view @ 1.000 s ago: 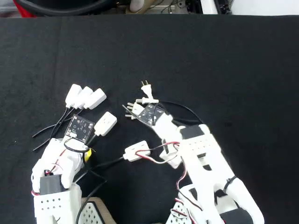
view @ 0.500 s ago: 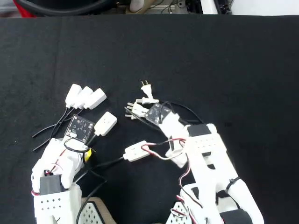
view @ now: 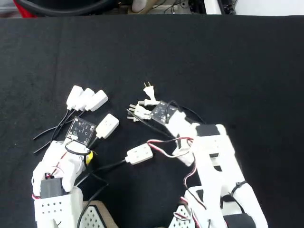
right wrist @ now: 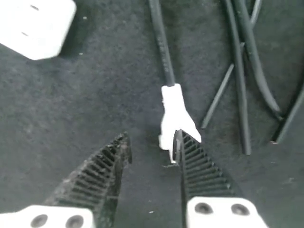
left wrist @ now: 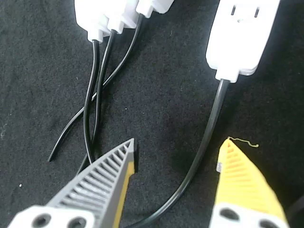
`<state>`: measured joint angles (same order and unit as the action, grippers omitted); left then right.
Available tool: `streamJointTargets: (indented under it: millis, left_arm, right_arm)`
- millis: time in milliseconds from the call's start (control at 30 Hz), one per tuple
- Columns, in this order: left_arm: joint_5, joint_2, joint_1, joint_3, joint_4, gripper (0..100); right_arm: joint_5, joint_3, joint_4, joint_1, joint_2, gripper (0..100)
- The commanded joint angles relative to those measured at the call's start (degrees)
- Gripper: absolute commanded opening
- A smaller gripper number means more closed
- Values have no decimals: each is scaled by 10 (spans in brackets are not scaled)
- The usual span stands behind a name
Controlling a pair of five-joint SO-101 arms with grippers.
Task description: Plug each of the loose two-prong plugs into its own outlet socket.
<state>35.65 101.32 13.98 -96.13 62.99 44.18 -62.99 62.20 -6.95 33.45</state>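
Above the table (view: 237, 71), right claw (right wrist: 152, 137) gapes, one finger (right wrist: 192, 154) touching a plug (right wrist: 173, 111); left claw (left wrist: 180, 142) gapes, empty.

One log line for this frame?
left gripper: open, astride socket cord | right gripper: open, beside loose plug | plug not grasped

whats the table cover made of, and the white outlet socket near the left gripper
Table cover: looks like black felt or similar cloth, matte, with a fuzzy, lint-specked texture. Outlet socket: apparently moulded white plastic, smooth, slightly glossy, with crisp slots.
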Motion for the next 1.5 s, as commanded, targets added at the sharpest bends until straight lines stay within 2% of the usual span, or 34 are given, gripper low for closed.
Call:
streamJointTargets:
  millis: [0,167,500,667,800,933,1033,1300,1467]
  left_arm:
    - [4,1,0,-3,-5,281]
    - [4,1,0,-3,-5,281]
    - [4,1,0,-3,-5,281]
    - [4,1,0,-3,-5,281]
    - [4,1,0,-3,-5,281]
    - [4,1,0,-3,-5,281]
    - [4,1,0,-3,-5,281]
    - [4,1,0,-3,-5,281]
    - [4,1,0,-3,-5,281]
  right_arm:
    - [31,-12,-45,32,8,155]
    - [34,-52,-91,32,8,155]
    - [33,-58,-100,30,5,155]
    - [32,-53,-160,30,-65,150]
    - [32,-3,-156,33,-125,58]
    - [33,12,-158,33,-143,54]
    - [35,19,-158,33,-143,9]
    - [34,26,-154,33,-143,11]
    - [32,56,-50,10,-130,11]
